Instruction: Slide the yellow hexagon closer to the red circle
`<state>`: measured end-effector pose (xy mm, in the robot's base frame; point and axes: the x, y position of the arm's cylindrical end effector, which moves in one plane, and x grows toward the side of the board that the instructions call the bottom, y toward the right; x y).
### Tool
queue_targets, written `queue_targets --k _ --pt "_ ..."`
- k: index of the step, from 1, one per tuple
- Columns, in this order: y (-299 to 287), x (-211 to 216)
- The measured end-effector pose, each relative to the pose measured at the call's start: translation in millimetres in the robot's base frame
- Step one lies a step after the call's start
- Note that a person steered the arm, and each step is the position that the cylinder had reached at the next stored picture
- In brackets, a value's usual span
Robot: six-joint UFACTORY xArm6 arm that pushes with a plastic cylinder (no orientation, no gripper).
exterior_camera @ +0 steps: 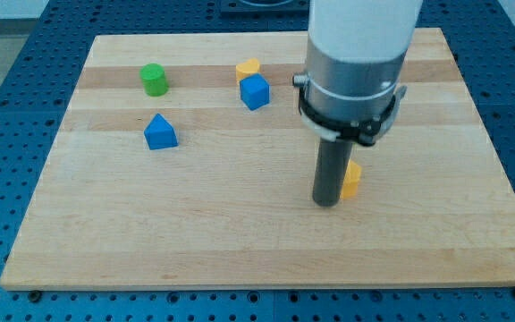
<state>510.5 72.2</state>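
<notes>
5 blocks show on the desk [240, 233]; no red circle is among them, and it may lie behind my arm housing in the upper right of the frame. The step in hand, as I judge it, is the contact stage of the push. My tip [327, 202] stands right of centre, touching or just beside the yellow block [351, 179], which peeks out on the rod's right edge. The rod hides its left part, so I cannot confirm its hexagon outline. I take it for the task's block only because I am at it.

A 2nd yellow block [248, 68] sits at upper centre, touching or nearly touching a blue cube [254, 91]. A green cylinder [154, 79] and a blue triangular block [160, 132] lie well apart in the upper left. I carry no jaws to part or close: only the bare rod, holding nothing.

The next move calls for pushing the block toward the upper right, my tip being already on the block's far side from there.
</notes>
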Motion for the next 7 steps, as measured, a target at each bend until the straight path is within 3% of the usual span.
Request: queue_targets --k 3,5,7 --pt "73.0 -34.1" --pt "90.1 -86.5" --pt "121.6 -97.9"
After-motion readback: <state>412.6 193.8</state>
